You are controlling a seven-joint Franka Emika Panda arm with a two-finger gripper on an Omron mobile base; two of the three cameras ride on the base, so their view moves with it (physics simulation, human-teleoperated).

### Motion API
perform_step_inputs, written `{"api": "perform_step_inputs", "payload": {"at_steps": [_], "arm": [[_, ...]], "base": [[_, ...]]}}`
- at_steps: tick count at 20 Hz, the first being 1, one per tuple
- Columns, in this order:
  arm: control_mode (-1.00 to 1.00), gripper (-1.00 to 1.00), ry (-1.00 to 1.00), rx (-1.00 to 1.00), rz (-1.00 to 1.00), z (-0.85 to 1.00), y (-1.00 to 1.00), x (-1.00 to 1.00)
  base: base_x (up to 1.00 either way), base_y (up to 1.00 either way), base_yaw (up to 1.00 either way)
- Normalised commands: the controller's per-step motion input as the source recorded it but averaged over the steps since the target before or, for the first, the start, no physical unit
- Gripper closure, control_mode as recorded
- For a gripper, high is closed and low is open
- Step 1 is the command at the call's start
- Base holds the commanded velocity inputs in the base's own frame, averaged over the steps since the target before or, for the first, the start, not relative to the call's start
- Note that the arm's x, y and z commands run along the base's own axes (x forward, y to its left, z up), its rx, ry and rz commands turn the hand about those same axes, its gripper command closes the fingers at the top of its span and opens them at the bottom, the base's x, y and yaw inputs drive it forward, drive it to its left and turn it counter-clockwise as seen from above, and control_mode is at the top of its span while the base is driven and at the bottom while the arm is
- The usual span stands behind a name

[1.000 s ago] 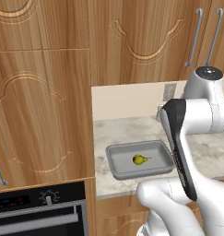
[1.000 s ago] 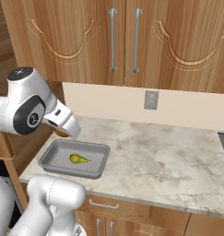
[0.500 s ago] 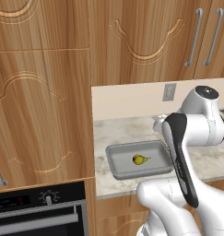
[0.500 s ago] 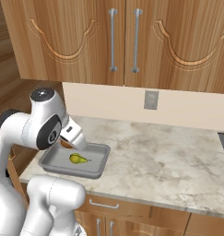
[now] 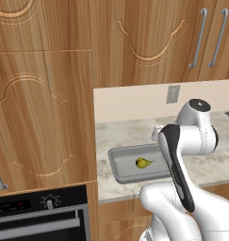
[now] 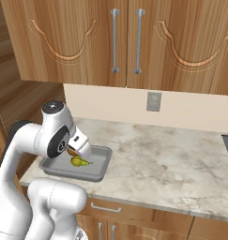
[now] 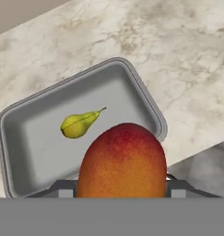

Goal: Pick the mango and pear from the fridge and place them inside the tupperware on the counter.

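Mango (image 7: 123, 161), pinched in your jaws over the tupperware (image 7: 141, 90) near rim: release early and it strikes the pear (image 7: 79, 123) or rolls onto the worktop (image 7: 187, 60).

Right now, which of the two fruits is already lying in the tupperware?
The pear, small and yellow-green, lies in the tupperware. The orange-red mango is held above it.
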Motion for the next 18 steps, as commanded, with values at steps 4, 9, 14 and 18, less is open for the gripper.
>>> {"api": "perform_step_inputs", "payload": {"at_steps": [4,9,14,18], "arm": [[-1.00,1.00,0.00,0.00,0.00,-0.45,0.00,0.19],[-1.00,1.00,0.00,0.00,0.00,-0.42,0.00,0.24],[-1.00,1.00,0.00,0.00,0.00,-0.39,0.00,0.25],[-1.00,1.00,0.03,0.00,0.00,-0.34,0.00,0.27]], "base": [[0.00,0.00,0.00],[0.00,0.00,0.00],[0.00,0.00,0.00],[0.00,0.00,0.00]]}}
